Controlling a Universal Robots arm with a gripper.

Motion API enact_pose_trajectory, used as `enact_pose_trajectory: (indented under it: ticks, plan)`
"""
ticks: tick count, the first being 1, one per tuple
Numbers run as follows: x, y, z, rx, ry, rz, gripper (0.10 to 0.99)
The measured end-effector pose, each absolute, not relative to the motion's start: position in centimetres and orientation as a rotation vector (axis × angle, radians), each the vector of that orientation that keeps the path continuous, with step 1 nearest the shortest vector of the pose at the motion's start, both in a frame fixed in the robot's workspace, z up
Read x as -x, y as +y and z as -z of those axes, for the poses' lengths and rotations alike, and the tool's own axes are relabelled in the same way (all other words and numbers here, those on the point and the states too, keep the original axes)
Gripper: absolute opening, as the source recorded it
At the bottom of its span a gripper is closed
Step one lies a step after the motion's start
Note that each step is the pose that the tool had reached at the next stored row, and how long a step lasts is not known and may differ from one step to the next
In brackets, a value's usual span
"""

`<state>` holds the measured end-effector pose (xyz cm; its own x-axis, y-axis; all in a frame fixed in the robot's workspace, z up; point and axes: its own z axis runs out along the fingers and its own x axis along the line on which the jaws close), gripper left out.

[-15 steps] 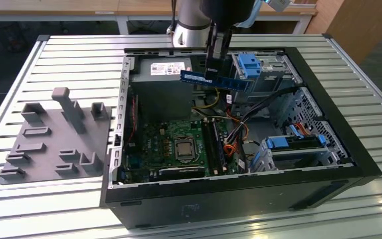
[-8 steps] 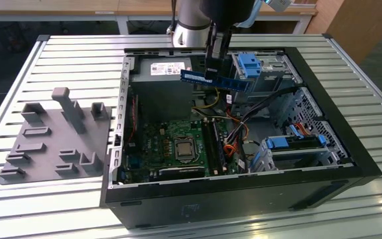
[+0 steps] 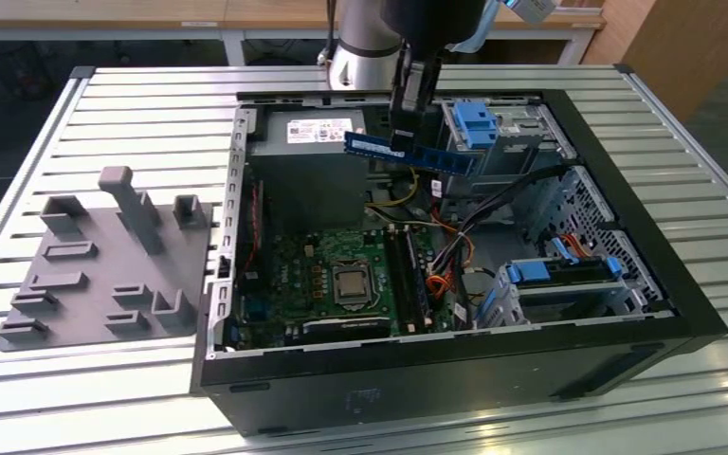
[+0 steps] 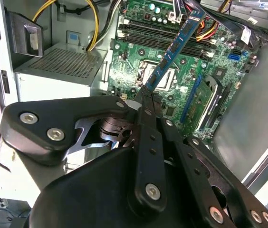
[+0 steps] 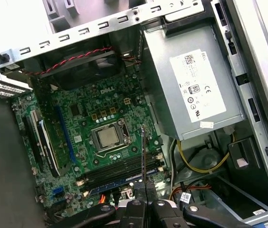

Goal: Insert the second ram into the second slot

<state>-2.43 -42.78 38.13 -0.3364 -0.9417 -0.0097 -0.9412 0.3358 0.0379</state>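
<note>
The second ram (image 3: 412, 153), a thin blue stick with dark chips, hangs level above the open computer case (image 3: 667, 284), over its far end near the power supply. My gripper (image 3: 405, 131) is shut on it from above. In the second wrist view the ram (image 4: 177, 45) runs out from the black fingers (image 4: 149, 123) over the green motherboard (image 4: 138, 61). The first wrist view shows the ram (image 5: 143, 152) edge-on, above the long black memory slots (image 5: 117, 172). Those slots (image 3: 409, 275) lie beside the processor socket (image 3: 352, 282), well below the stick. A blue strip (image 5: 115, 184) lies along one slot.
A grey power supply (image 3: 314, 133) fills the case's far left corner. Light-blue drive-bay clips (image 3: 478, 123) sit on the exterior view's right, with another (image 3: 548, 272) lower down. Loose cables (image 3: 446, 237) cross near the slots. A grey fixture plate (image 3: 99, 256) lies outside the case.
</note>
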Motion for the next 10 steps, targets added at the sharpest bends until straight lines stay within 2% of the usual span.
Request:
enact_pose_trajectory:
  ticks: [10]
  plan:
    - [2.43,-42.78,-38.13,-1.765,-2.582,0.058,0.114]
